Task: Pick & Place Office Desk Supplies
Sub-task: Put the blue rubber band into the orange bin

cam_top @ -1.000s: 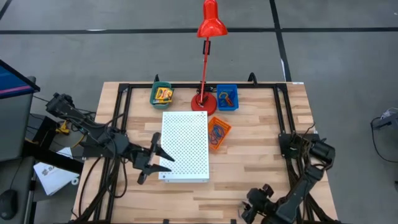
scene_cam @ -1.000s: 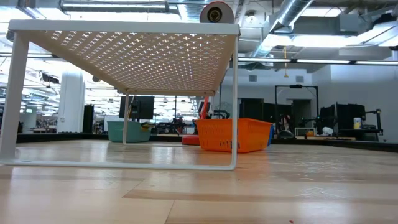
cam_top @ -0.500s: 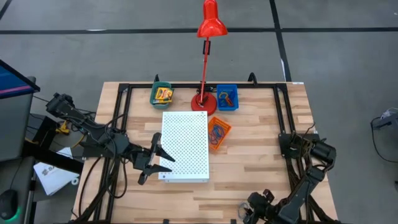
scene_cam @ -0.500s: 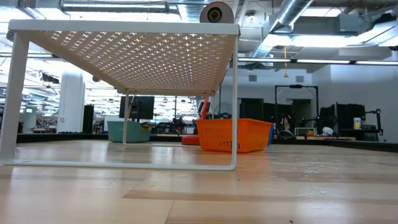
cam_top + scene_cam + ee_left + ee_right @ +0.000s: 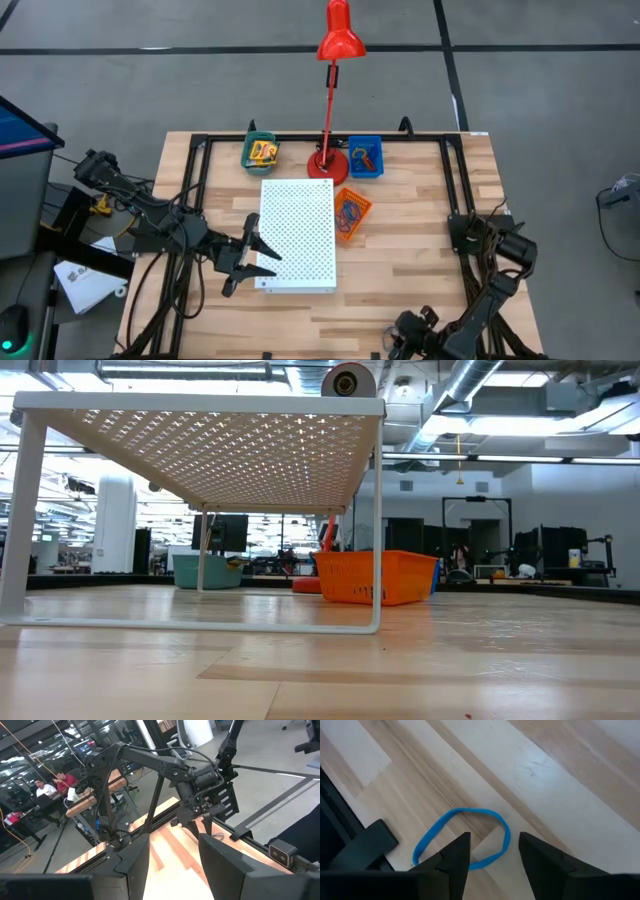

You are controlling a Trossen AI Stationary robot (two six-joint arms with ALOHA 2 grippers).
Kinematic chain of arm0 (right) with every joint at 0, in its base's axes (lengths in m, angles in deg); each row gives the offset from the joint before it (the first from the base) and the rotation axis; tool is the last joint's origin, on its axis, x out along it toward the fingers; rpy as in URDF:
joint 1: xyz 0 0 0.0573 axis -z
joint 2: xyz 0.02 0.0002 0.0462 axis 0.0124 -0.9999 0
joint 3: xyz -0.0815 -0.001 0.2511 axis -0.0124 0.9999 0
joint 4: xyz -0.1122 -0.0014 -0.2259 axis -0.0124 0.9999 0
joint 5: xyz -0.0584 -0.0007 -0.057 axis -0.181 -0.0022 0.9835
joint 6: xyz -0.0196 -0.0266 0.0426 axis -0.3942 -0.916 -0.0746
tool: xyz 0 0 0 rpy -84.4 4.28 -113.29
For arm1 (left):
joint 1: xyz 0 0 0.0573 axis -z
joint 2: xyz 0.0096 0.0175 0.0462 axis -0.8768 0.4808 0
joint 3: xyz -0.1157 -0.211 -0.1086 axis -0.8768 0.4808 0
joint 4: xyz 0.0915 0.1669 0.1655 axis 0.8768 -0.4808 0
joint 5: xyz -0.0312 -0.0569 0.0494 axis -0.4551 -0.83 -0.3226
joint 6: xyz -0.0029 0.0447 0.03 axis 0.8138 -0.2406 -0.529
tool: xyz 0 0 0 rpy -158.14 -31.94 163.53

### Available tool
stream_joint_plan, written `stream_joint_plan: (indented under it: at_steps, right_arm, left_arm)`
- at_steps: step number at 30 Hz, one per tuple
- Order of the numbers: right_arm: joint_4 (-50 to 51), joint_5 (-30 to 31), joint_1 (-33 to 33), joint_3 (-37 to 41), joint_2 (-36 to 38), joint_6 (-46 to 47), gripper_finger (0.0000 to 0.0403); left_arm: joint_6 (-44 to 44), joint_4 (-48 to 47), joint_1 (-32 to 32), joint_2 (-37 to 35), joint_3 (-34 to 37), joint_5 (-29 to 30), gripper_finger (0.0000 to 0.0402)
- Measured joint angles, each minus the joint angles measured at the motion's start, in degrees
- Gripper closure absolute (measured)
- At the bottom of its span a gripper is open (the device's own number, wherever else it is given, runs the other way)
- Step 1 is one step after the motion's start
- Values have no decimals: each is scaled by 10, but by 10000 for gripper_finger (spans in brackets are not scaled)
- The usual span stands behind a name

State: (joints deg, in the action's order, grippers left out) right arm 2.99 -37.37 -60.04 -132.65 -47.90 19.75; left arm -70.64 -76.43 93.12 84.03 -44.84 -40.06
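A blue loop (image 5: 465, 837) lies flat on the bare wood by the table's near edge, beside a black frame bar. My right gripper (image 5: 492, 854) points steeply down over it, open, one finger on either side of the loop's near arc; in the high view it is low at the near edge (image 5: 400, 342). A green bin (image 5: 260, 150) holds yellow-and-green boxes. A blue bin (image 5: 365, 157) holds red and yellow things, and an orange bin (image 5: 351, 213) holds loops. My left gripper (image 5: 245, 257) hovers open beside the white board's left near corner.
The white perforated board (image 5: 298, 235) stands on thin legs at mid-table. The red lamp's base (image 5: 327, 163) sits between the green and blue bins at the far edge. Black frame rails (image 5: 455, 180) run along the table's sides. Bare wood lies right of the board.
My right gripper has sunk toward the table and drawn a little nearer the table's near edge. The left arm has kept still.
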Motion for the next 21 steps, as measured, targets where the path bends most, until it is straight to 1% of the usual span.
stream_joint_plan:
  at_steps: [4, 7, 9, 13, 14, 18, 21]
  right_arm:
    - [25, 7, 0, -24, -21, 13, 248]
    - [31, 10, 4, -26, -22, 20, 275]
    - [32, 9, 9, -26, -22, 19, 302]
    - [28, 5, 20, -26, -23, 1, 375]
    - [26, 5, 23, -26, -23, -8, 388]
    - [46, 9, 37, -43, -26, -29, 396]
    - [95, 16, 48, -75, -32, -55, 400]
  left_arm:
    - [0, 1, 0, 0, 0, 0, 238]
    - [0, 3, 0, 0, 0, 0, 238]
    - [0, 4, 0, 0, 0, 0, 238]
    - [0, 4, 0, 0, 0, 0, 238]
    - [0, 4, 0, 0, 0, 0, 238]
    - [0, 3, 0, 0, 0, 0, 238]
    - [0, 2, 0, 0, 0, 0, 238]
